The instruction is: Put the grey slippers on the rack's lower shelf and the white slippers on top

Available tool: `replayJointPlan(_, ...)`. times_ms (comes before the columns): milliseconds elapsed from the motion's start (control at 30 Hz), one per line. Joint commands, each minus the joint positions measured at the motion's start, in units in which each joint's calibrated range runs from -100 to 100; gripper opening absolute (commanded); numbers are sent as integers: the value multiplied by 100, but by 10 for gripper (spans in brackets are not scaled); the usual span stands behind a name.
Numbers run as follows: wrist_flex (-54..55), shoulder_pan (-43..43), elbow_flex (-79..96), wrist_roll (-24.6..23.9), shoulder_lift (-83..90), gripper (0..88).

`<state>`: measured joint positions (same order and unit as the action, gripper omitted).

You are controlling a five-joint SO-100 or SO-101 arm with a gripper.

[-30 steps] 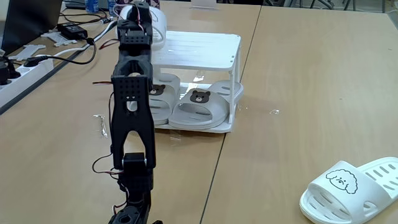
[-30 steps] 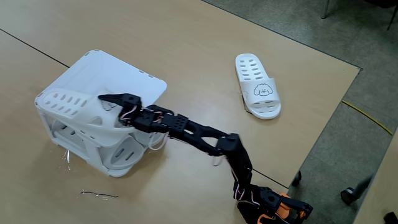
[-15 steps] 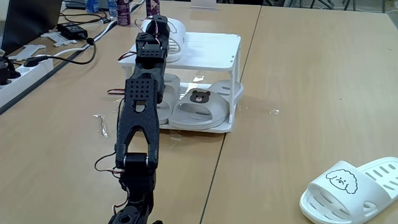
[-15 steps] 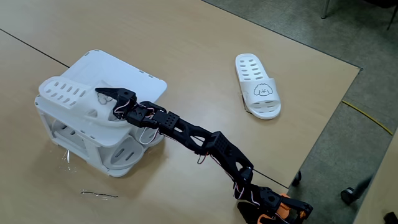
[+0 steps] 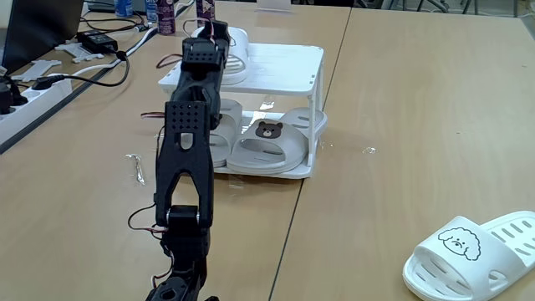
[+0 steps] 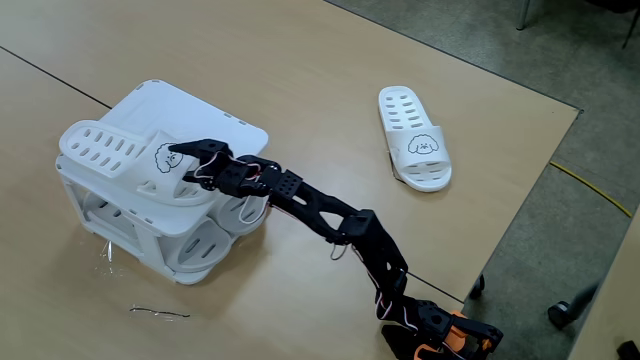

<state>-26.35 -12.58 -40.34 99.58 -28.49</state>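
White slippers: one [image 6: 125,160] atop the rack [image 6: 215,125], one [image 6: 415,137] on the table [image 6: 330,60].

— Where are the grey slippers [image 5: 269,144]?

— Side by side on the rack's lower shelf [image 5: 284,174], the glossy white tray; a dark brown bear face shows on the strap of the one at right in a fixed view, the other is partly hidden.

— And the rack [image 5: 280,63] itself?

— Small, white, two-tier, upright on the wooden table, with thin corner posts and a slotted flat top [image 6: 215,125].

— The white slippers?

— One white slipper [image 6: 125,160] lies flat on the rack's top, slotted sole up, outlined dog face on its strap. The other white slipper [image 5: 472,253] lies on the table, well apart from the rack.
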Motion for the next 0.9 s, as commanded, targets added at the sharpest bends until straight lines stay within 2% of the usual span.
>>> replayJointPlan(0,-91,58,511,42,1533,229)
replayJointPlan(300,-91,91,4318,42,4604,224)
replayJointPlan(433,-22,453,5049,42,5967,222)
replayJointPlan(500,-14,683,5257,42,6514,166)
replayJointPlan(600,4,1094,6005,42,7338,0)
replayJointPlan(633,159,1267,6519,42,7641,14)
replayJointPlan(700,1134,1489,7548,42,7978,7)
replayJointPlan(867,4525,1851,10552,42,8112,7)
